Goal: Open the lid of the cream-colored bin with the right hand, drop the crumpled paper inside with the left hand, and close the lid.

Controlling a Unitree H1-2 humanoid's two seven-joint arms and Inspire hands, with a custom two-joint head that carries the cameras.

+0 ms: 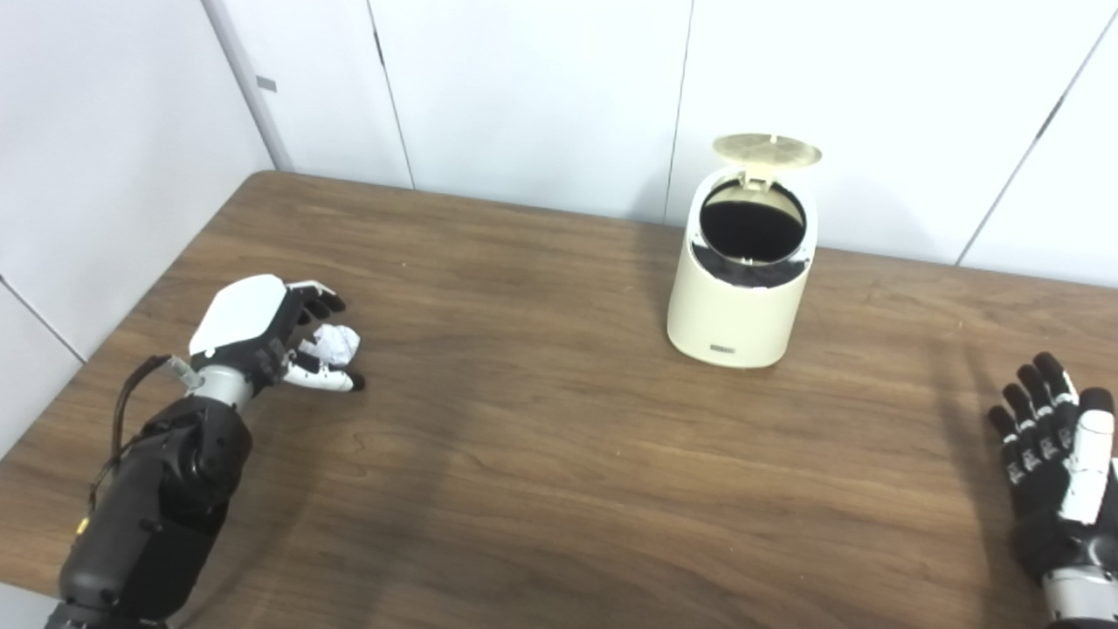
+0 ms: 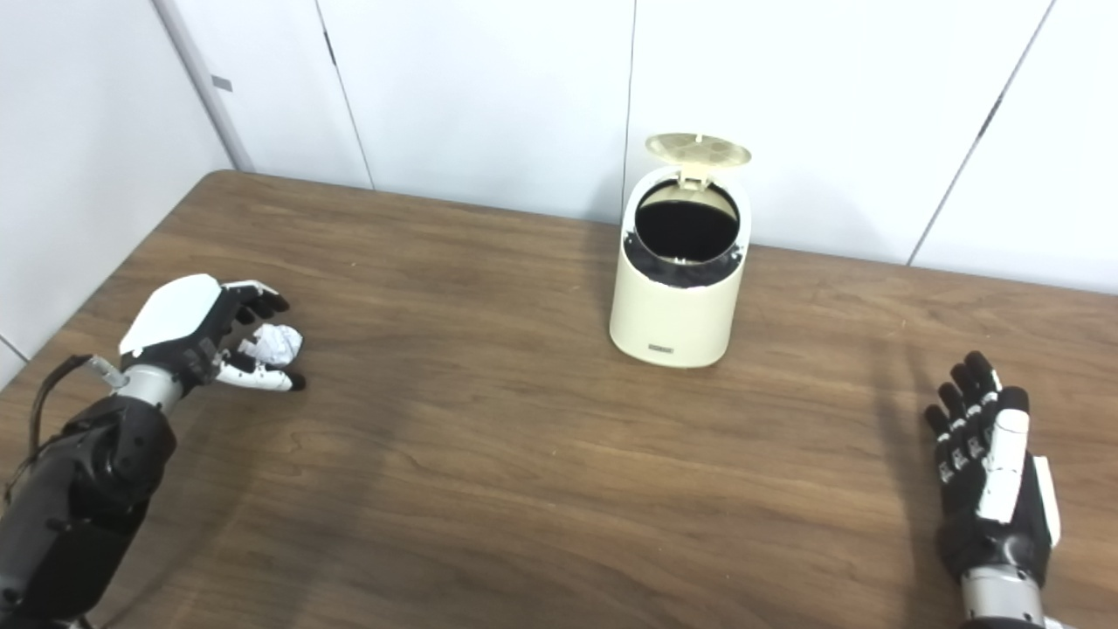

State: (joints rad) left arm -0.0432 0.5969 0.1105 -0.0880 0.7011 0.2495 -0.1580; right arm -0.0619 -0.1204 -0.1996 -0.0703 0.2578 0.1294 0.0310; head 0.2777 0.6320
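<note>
Left eye view: cream bin upright toward the far side of the brown desk, close to the white wall panels. Lid flipped up at the back, dark opening exposed. Left hand low at the near left of the desk, fingers curled loosely around the crumpled paper, thumb beneath it; whether actually gripped or only cupped, cannot tell. Right hand at the near right edge, spread wide, holding nothing, well apart from the bin.

Right eye view: same layout. Paper ball nestled between fingers and thumb of the left hand, far left of the bin. Right hand flat and spread, fingers pointing away, empty. Lid raised, tilted back.
</note>
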